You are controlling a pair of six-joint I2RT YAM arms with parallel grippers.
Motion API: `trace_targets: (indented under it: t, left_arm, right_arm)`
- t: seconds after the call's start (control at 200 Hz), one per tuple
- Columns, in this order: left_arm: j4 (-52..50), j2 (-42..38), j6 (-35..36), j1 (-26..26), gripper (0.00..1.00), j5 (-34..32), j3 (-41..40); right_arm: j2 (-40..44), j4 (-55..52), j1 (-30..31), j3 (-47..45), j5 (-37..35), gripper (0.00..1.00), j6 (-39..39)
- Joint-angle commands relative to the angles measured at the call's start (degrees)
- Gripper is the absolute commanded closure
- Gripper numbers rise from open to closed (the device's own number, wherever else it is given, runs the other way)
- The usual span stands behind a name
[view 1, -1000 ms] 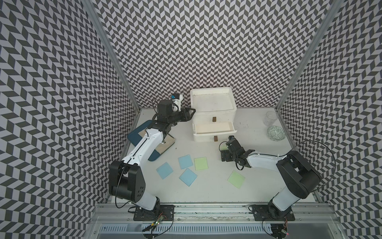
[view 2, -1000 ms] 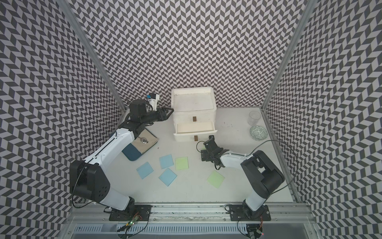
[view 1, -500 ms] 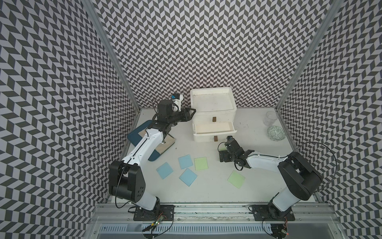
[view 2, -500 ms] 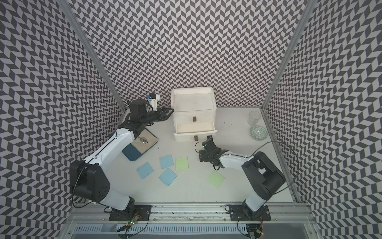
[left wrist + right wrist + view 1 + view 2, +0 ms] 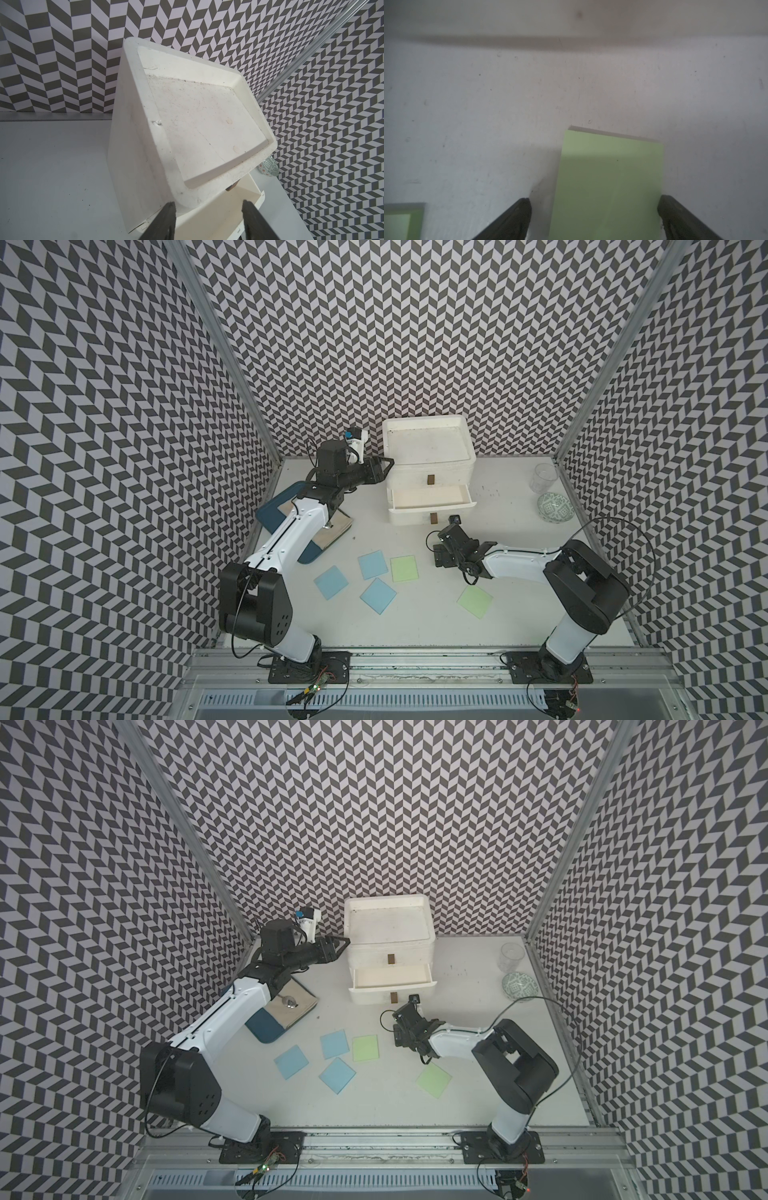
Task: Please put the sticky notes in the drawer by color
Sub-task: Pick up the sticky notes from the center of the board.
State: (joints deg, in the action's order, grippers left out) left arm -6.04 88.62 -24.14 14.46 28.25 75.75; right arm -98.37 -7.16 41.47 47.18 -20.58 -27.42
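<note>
Right gripper [image 5: 593,198]: spread wide astride a green sticky note [image 5: 608,182], now farther from the drawer [image 5: 449,472] vs. a sec ago (left gripper [image 5: 208,202] part-open at its corner); pick-up prob. next.

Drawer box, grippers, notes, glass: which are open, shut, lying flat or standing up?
drawer box: one drawer pulled open, top drawer shut
left gripper: open, at the box's corner
right gripper: open, astride a flat green note
blue notes: lying flat, not in a drawer
glass: standing upright
</note>
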Motion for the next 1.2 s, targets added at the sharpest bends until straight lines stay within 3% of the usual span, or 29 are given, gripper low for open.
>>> trace_targets:
  t: [0.0,0.155,0.476,0.931,0.991,1.122,1.192]
  left_arm:
    - [1.65,0.3,-0.34,-0.39,0.45,1.02,-0.77]
    - [1.66,0.37,-0.21,-0.35,0.45,0.84,-0.86]
    - [1.86,0.26,-0.46,-0.31,0.45,1.11,-0.95]
    - [1.83,0.33,-0.33,-0.31,0.45,1.02,-0.84]
    - [1.82,0.23,-0.31,-0.29,0.45,0.97,-0.86]
    - [1.68,0.01,-0.12,-0.33,0.45,0.58,-0.95]
    - [1.65,-0.01,-0.12,-0.33,0.45,0.58,-0.87]
  right_arm:
    - [-0.6,-1.57,0.1,-2.16,-0.74,0.01,-1.59]
    - [-1.5,-2.49,0.1,-1.74,-1.06,0.01,-1.3]
    - [6.67,-3.76,-0.07,0.0,-1.95,0.01,0.67]
    - [-1.74,-0.58,-2.01,-2.92,1.45,0.02,-0.09]
    - [-2.31,0.09,-2.1,-3.03,2.7,0.06,0.09]
    - [-1.23,1.52,-2.1,-3.91,4.41,0.3,0.67]
    - [0.77,0.78,-2.1,-4.1,3.9,0.34,1.05]
